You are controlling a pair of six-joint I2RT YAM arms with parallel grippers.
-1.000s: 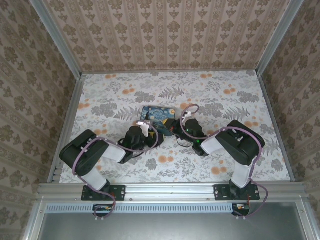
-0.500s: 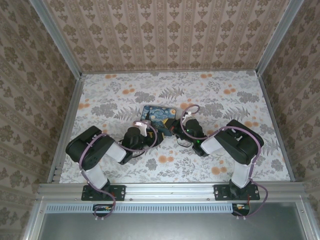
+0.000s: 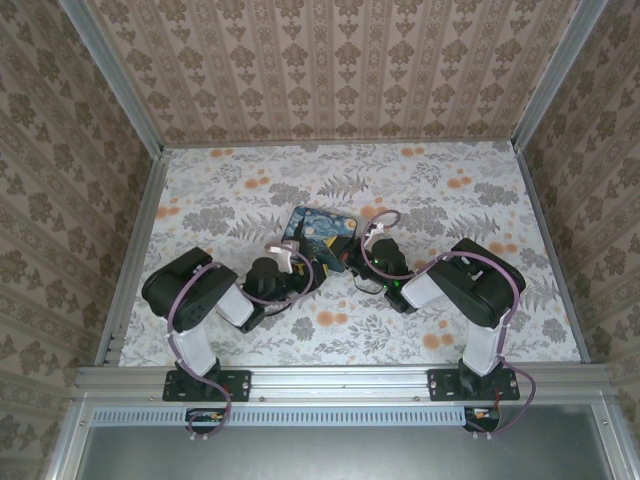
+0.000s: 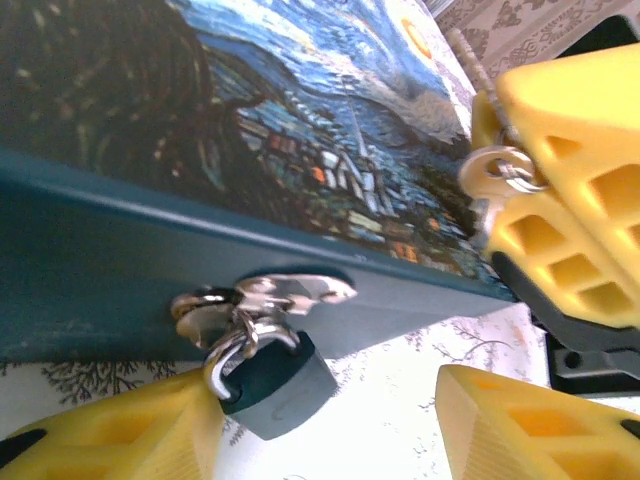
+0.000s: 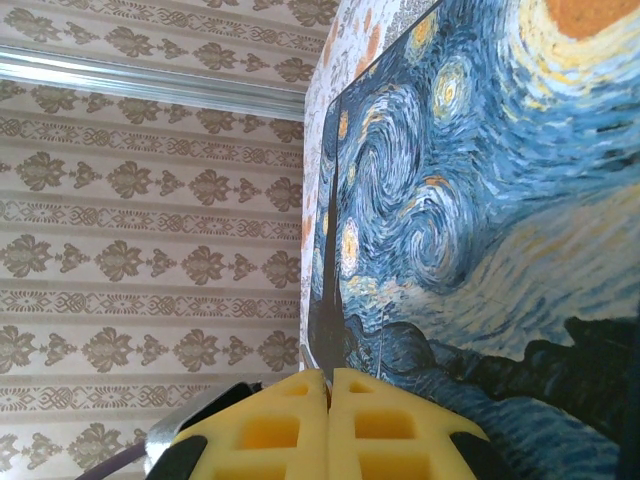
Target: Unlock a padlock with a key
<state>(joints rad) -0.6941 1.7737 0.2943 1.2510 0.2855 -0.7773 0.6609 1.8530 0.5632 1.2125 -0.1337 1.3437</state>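
The small blue padlock [image 4: 278, 388] hangs by its metal shackle from the silver hasp [image 4: 270, 297] on the front of the Starry Night box [image 3: 321, 236]. My left gripper [image 4: 330, 435] is open around it: the padlock leans against the left finger [image 4: 120, 435], and the right finger stands well apart from it. My right gripper [image 5: 329, 378] is shut on the key [image 5: 311, 358], a thin metal sliver poking out between its pads. In the left wrist view the key's silver head and ring [image 4: 495, 175] show at the right gripper's yellow fingers [image 4: 570, 250], beside the box's right corner.
The box lies in the middle of the flower-patterned table [image 3: 450, 200], with both arms converging on its near edge. Patterned walls [image 3: 330, 70] close in the back and both sides. An aluminium rail [image 3: 340, 380] runs along the front.
My left arm has swung its elbow rightward and the box has turned a little. The left jaws have narrowed slightly. The right gripper has stayed put, shut on the key.
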